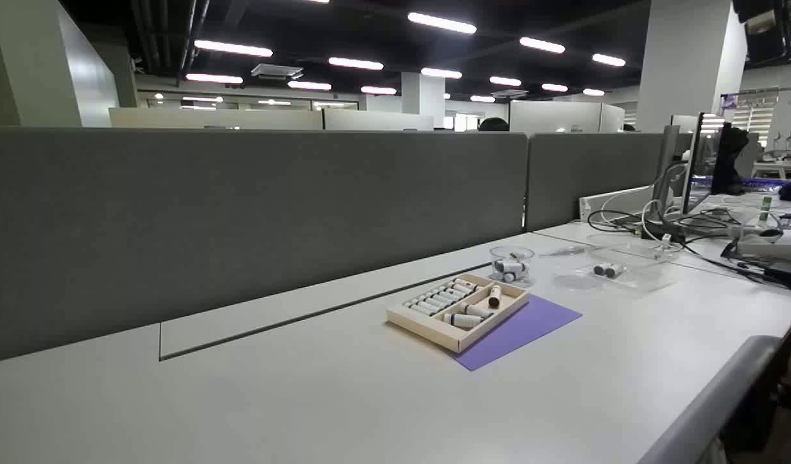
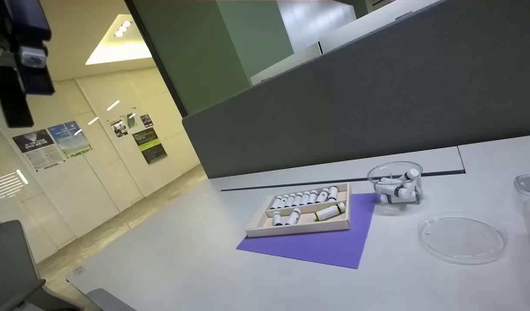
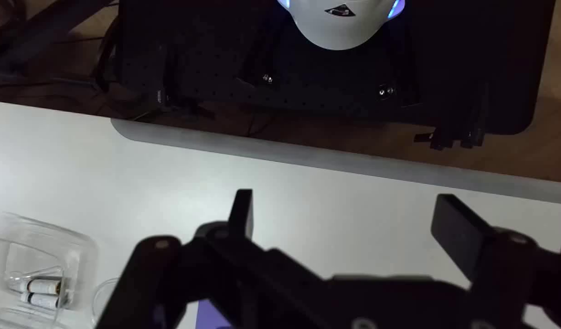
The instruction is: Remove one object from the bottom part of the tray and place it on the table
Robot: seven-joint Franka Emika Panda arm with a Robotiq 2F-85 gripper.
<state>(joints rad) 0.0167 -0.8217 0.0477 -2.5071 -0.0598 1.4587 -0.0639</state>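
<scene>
The claw (image 3: 342, 224) hangs high over the white table (image 2: 182, 259), its fingers (image 3: 457, 235) spread wide with nothing between them, which suits an arm that has yet to choose a target. The wrist view catches only a scrap of the purple sheet (image 2: 316, 249) below, so I'd guess some travel is needed before it can come down on anything useful. The shallow tray (image 2: 308, 229) lies on the table, partly over that sheet, whose colour perhaps helps mark the spot. Its upper compartment (image 2: 342, 195) holds a snug row of small tubes (image 2: 306, 198), set so tightly side by side, I suppose for neatness, that fingers would struggle to get between. The lower compartment (image 2: 307, 218) looks kinder: three loose tubes (image 2: 330, 212) lie there at differing angles, the yellow-banded one apart from the other two, with gaps that could probably admit a finger; any of these might be the one to lift out. Just beside the tray a see-through cup (image 2: 372, 185) holds spare tubes (image 2: 392, 189), likely so they can't roll off, while farther along sit a flat round dish (image 2: 463, 239) and a plastic box (image 3: 81, 256) with two other tubes (image 3: 43, 287) in it.
</scene>
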